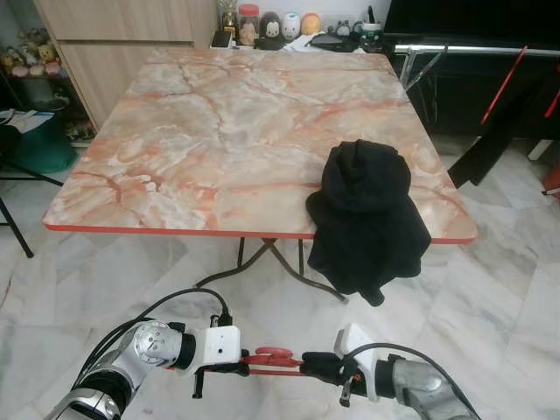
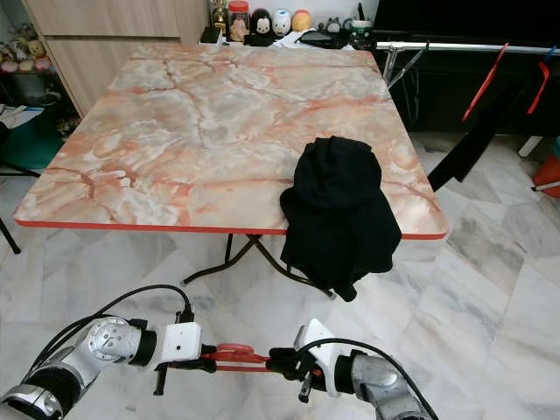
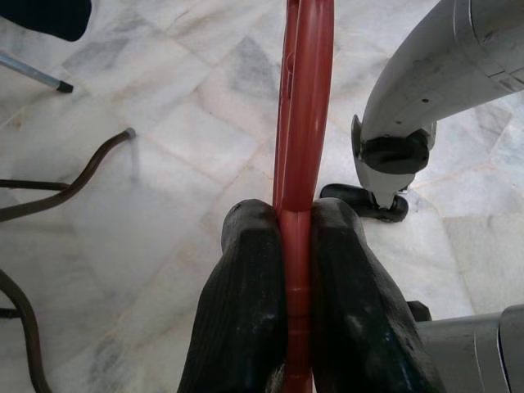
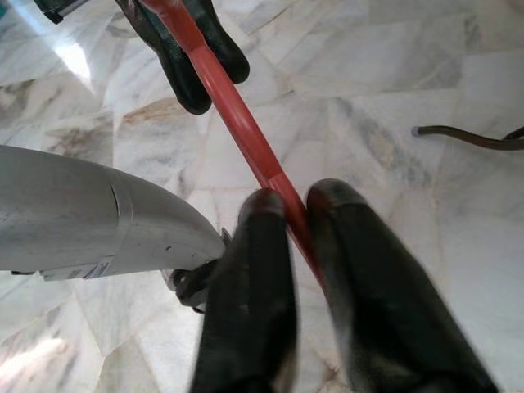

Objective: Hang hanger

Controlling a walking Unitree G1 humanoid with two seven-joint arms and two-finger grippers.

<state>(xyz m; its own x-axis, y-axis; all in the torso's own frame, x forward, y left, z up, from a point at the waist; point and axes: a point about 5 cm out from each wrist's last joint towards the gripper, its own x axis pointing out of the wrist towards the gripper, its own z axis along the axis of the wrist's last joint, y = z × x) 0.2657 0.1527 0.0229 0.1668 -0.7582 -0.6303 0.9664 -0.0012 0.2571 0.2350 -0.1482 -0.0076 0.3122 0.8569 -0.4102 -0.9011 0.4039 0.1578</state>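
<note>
Red hanger (image 1: 273, 357) spans between left gripper (image 3: 297, 246) and right gripper (image 4: 293, 214), jaws clenched on it (either end).

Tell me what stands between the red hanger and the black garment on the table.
Nothing visible. Left hand and right hand grip the red hanger low over the floor; the black garment drapes over the table edge ahead.

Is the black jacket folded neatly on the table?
No. The black jacket lies bunched in a heap at the table edge, part drooping over it.
</note>
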